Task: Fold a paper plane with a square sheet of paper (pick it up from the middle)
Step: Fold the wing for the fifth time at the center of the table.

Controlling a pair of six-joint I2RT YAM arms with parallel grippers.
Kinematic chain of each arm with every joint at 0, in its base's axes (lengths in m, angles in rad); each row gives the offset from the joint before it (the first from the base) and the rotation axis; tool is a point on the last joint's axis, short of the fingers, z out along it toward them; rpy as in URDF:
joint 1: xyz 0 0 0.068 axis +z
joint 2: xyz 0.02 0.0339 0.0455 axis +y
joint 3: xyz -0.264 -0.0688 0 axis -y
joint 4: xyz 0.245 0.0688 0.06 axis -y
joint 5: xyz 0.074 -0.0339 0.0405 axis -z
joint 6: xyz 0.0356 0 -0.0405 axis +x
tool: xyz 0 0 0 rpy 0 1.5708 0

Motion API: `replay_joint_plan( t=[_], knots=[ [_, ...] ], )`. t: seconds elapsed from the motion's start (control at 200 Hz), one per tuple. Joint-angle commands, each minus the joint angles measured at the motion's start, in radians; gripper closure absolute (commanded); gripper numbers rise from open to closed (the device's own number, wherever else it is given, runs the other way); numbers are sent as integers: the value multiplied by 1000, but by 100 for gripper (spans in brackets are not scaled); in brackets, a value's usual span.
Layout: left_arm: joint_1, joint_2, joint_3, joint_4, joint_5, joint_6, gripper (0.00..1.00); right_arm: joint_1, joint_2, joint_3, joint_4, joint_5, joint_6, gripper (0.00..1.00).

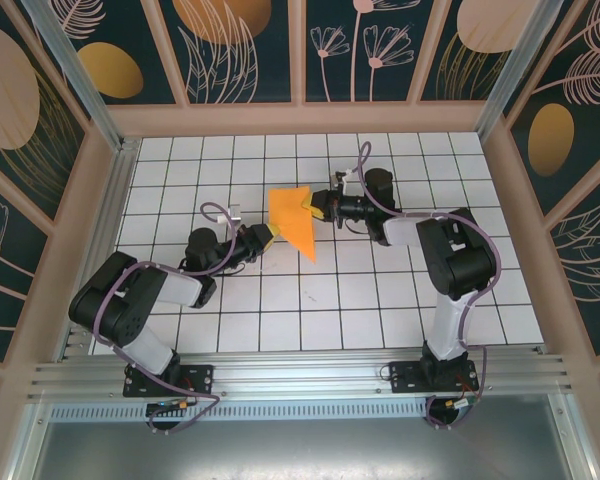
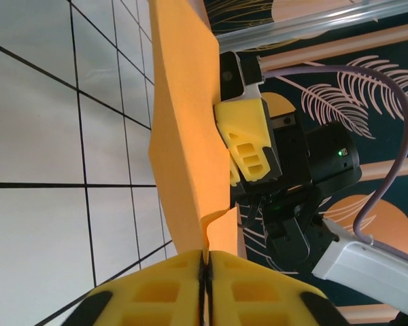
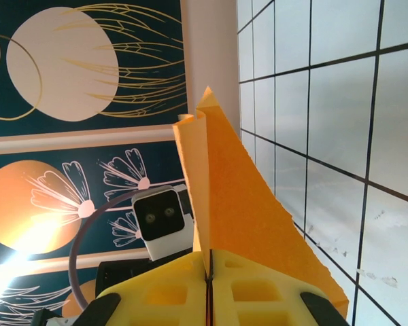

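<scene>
Left hand (image 1: 263, 236): jaws pinched together on the lower left edge of the orange paper (image 1: 292, 220). In the left wrist view the yellow pads (image 2: 163, 292) meet with nothing but the sheet between them.

Paper: already creased into a layered wedge. It is held in the air between the two hands, above the middle of the white tiled tabletop (image 1: 380, 320). As far as I can judge, it is clear of the tiles.

Handling, my estimate: very light and thin, limp away from the folds, a little stiffer along the doubled edges. It would tear or crumple if the hands pull apart, and it may slide out of the pads. Best taken on a layered edge close to a crease.

Right hand (image 1: 317, 205): closed on the paper's right side, near the upper corner.

Around: bare tiles below, patterned walls (image 1: 300, 50) well apart. The only obstruction I see is the hands themselves, which sit nearly face to face across the paper.
</scene>
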Motion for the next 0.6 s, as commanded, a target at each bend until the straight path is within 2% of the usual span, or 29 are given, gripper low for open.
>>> replay_joint_plan(
  t=[0.0,0.065,0.115,0.21,0.255,0.365,0.475,0.595],
  knots=[
    [-5,10,18,-24,-7,27,94,7,-34,-12,-19,-11,-62,87],
    [-5,6,21,-91,-15,49,100,7,-42,0,-115,11,-142,81],
    [-4,4,25,-146,-24,78,100,6,-48,9,-198,33,-206,75],
    [-5,0,41,-263,-40,132,100,-1,-68,30,-401,118,-355,53],
    [-5,2,55,-330,-45,163,100,-10,-80,35,-484,167,-420,49],
    [-5,4,95,-497,-69,250,100,-13,-133,32,-630,305,-566,47],
    [-4,-2,146,-673,-118,340,100,43,-181,53,-782,444,-722,51],
    [-5,7,181,-749,-121,387,100,119,-185,52,-833,476,-772,60]
  ],
)
